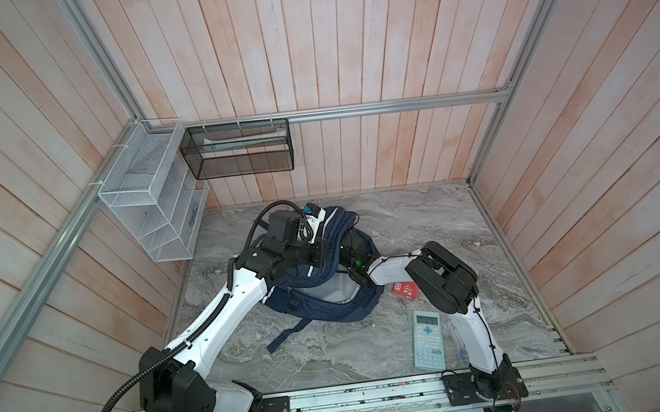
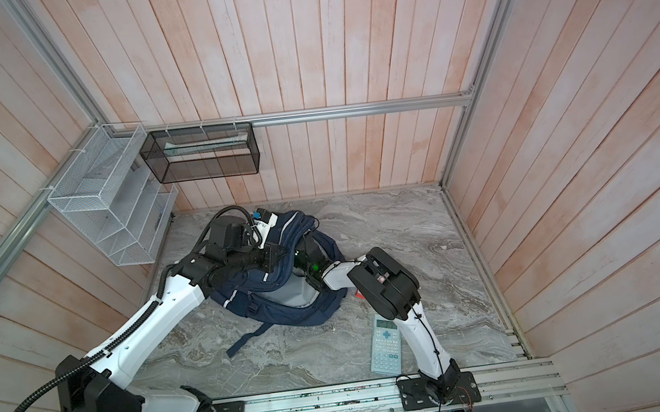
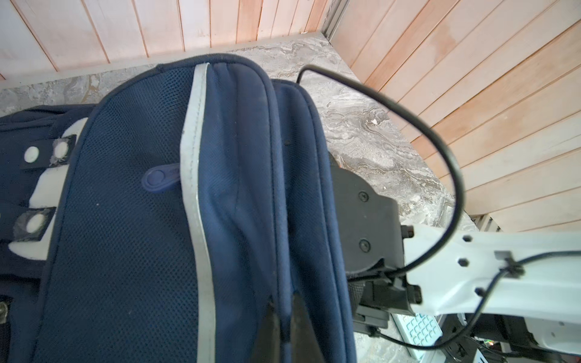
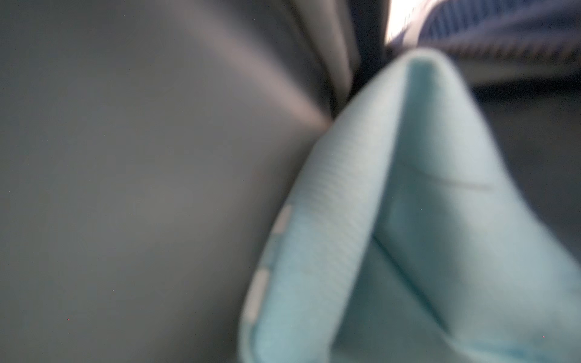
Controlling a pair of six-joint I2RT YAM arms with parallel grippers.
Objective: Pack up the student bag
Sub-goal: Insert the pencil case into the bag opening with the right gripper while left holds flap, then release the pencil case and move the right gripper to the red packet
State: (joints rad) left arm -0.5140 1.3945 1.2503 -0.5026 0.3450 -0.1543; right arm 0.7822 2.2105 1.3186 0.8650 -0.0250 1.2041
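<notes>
The student bag (image 1: 330, 305) (image 2: 289, 309), navy with white stripes, lies on the marble table with its mouth held open and its grey lining (image 1: 328, 288) showing. My left gripper (image 1: 321, 254) (image 3: 287, 327) is shut on the bag's upper edge and holds it raised. In the left wrist view the bag (image 3: 125, 220) fills most of the frame. My right arm's wrist (image 1: 362, 268) reaches into the opening, and its gripper is hidden inside. The right wrist view is a blur of grey lining (image 4: 125, 188) and a light-blue thing (image 4: 408, 220) pressed close. I cannot tell whether it is held.
A pale blue calculator (image 1: 428, 339) (image 2: 385, 345) lies front right beside the right arm. A red card (image 1: 405, 289) lies by the bag's right side. On the left wall hangs a white wire rack (image 1: 148, 201), and on the back wall a black mesh basket (image 1: 239, 149).
</notes>
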